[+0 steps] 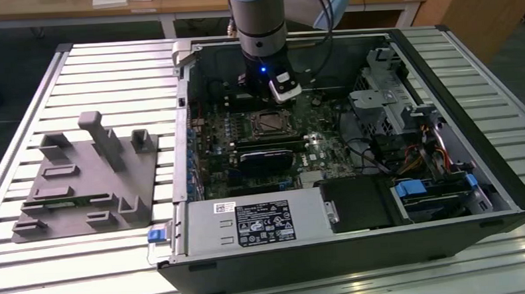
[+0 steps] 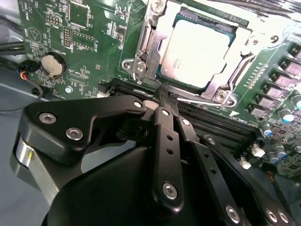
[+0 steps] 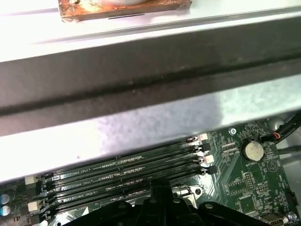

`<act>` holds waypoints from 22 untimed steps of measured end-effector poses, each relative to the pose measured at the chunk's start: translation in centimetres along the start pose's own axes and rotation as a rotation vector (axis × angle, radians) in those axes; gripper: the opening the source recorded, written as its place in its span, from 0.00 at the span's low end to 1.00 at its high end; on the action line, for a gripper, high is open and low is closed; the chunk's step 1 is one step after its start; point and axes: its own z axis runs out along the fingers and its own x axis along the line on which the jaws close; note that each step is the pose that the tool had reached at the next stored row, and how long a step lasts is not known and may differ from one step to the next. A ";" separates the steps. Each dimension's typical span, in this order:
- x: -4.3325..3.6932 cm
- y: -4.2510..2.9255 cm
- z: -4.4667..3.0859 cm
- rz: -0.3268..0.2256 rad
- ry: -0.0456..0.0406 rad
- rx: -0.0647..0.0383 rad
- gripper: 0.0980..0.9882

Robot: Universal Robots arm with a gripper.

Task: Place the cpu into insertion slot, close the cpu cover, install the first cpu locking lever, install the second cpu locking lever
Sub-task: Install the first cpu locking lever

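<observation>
The cpu (image 2: 197, 52) sits seated in the insertion slot (image 2: 141, 47), the cpu cover (image 2: 221, 92) framing it. The claw (image 2: 162, 96) hangs just beside the slot's edge over the memory slots (image 3: 122, 172) — fingers pinched together, holding nothing. The case wall (image 3: 141, 80) stands close behind — little room there.

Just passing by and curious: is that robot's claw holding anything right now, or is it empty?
Gripper: jaws shut together and empty, tips just beside the socket where the cpu already sits.
</observation>
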 end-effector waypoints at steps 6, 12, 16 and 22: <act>0.08 -0.03 0.01 -0.005 -0.0328 -0.009 0.01; 0.51 -0.10 -0.02 -0.008 -0.0478 -0.014 0.01; 0.63 0.10 0.06 -0.008 -0.0480 -0.014 0.01; 0.69 0.27 0.16 -0.006 -0.0482 -0.014 0.01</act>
